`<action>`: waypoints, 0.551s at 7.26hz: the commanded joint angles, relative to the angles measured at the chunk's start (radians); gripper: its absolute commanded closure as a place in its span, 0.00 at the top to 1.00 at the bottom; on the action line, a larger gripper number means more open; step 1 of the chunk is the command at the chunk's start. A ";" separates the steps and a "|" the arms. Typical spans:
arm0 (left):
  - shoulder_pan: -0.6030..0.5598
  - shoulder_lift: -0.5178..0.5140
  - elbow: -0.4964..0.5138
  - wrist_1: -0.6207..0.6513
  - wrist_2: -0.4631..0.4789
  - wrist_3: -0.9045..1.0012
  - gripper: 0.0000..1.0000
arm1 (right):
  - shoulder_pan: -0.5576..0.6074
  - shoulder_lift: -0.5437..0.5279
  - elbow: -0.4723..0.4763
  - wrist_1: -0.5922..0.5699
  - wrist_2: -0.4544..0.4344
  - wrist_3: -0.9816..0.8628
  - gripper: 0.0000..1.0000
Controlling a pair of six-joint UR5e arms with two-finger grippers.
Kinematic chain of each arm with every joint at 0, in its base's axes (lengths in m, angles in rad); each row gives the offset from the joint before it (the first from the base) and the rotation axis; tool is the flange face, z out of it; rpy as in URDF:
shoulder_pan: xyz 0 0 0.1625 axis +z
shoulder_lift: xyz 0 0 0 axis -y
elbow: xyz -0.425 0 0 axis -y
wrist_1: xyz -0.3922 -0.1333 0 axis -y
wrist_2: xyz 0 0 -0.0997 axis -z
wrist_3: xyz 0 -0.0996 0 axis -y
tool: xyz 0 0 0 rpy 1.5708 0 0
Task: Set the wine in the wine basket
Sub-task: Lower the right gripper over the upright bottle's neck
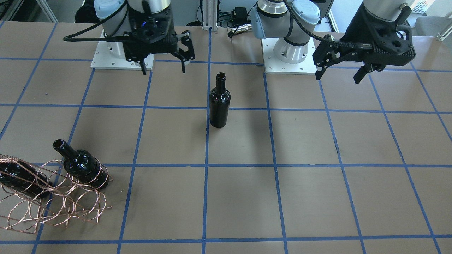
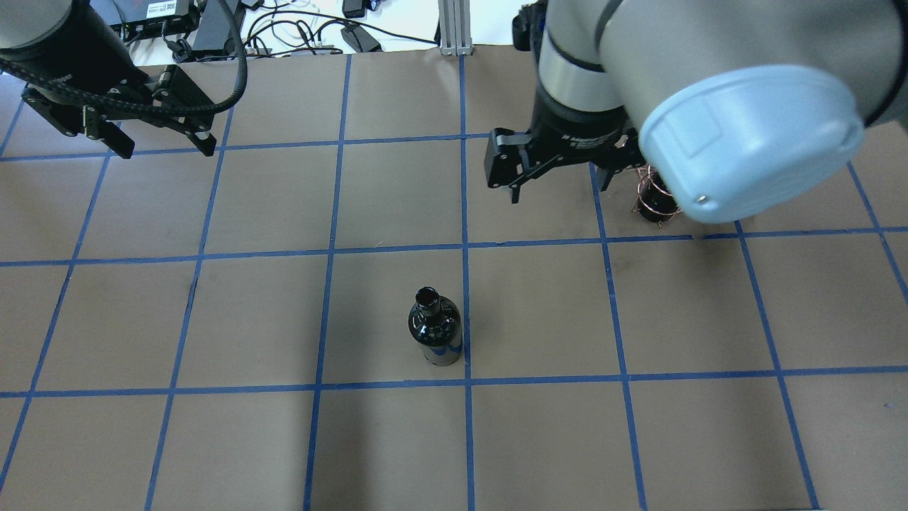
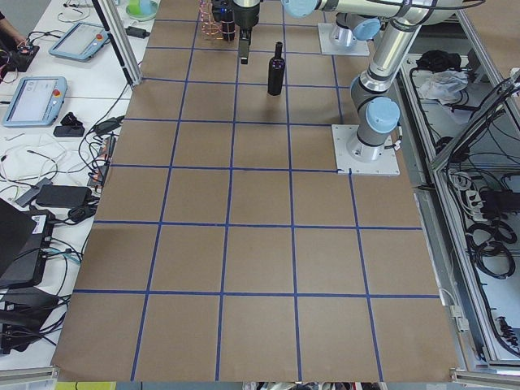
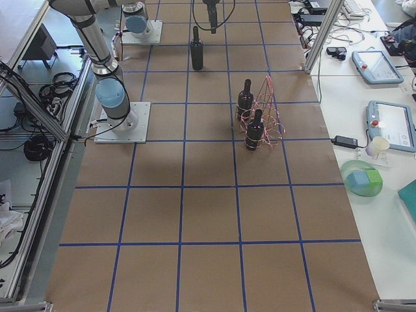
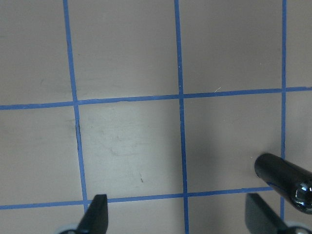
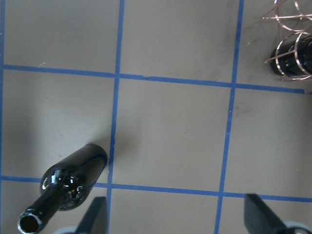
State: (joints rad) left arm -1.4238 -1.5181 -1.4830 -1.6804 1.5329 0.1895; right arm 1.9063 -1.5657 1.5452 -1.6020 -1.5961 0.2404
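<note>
The left hand (image 1: 338,74) hangs spread and empty above the bench (image 1: 353,141), close to its own base. The right hand (image 1: 164,70) is likewise spread and holds nothing; the faint print (image 2: 578,140) on its wrist is too small to read. Between them, apart from both, the wine (image 1: 219,106) stands upright on a blue tape line at mid-bench. Well off on the right arm's side, the wine basket (image 1: 53,201) carries a second bottle (image 1: 83,165) and a third bottle (image 1: 17,178), both lying tilted in its hoops.
</note>
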 commanded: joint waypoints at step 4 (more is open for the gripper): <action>0.040 0.021 -0.019 -0.064 0.004 0.033 1.00 | 0.232 0.105 0.001 -0.120 0.004 0.158 1.00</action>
State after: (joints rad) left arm -1.3882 -1.4976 -1.4956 -1.7378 1.5348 0.2206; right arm 2.1003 -1.4937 1.5458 -1.6899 -1.5939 0.3870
